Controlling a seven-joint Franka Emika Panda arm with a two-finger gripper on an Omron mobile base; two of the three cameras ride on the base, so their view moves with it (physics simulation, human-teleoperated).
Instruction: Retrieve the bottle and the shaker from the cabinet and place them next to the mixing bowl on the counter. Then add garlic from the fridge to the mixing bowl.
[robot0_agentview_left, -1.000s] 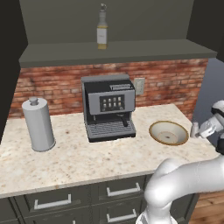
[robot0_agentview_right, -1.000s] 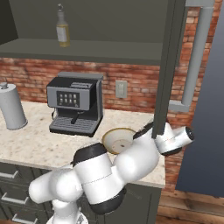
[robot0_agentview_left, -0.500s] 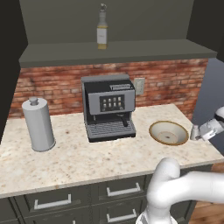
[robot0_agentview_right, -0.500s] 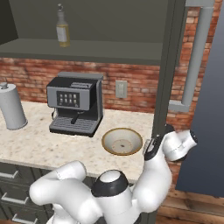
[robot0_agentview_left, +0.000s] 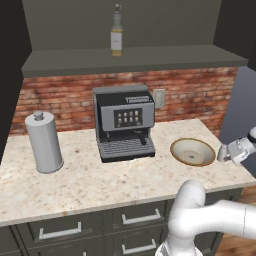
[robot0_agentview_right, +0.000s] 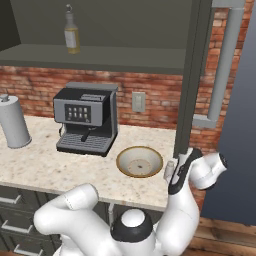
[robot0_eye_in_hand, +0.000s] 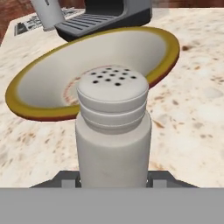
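- Two of the task's things are near each other now: the white shaker (robot0_eye_in_hand: 113, 131) sits in my gripper (robot0_eye_in_hand: 113, 180), and the mixing bowl (robot0_agentview_left: 192, 151) lies on the counter (robot0_agentview_left: 90, 182) just beside it.
- My jaws are partly closed, one on either side of the shaker's body, and it stands upright between them, its perforated cap on top.
- From the hand view the bowl's yellow rim rises right behind the shaker; whether the shaker's base touches the counter I cannot tell.
- From the left base view the shaker (robot0_agentview_left: 223, 152) is at the right end of the counter, to the right of the bowl, with my gripper (robot0_agentview_left: 231, 152) reaching in from the right.
- From the right base view the shaker (robot0_agentview_right: 170, 170) is next to the bowl (robot0_agentview_right: 139, 161), near the counter's right edge.
- The bottle (robot0_agentview_left: 116, 37) stands upright on the cabinet shelf (robot0_agentview_left: 135, 58), above the coffee machine (robot0_agentview_left: 124, 122).
- A paper towel roll (robot0_agentview_left: 44, 142) stands at the counter's left end, well apart from the bowl.
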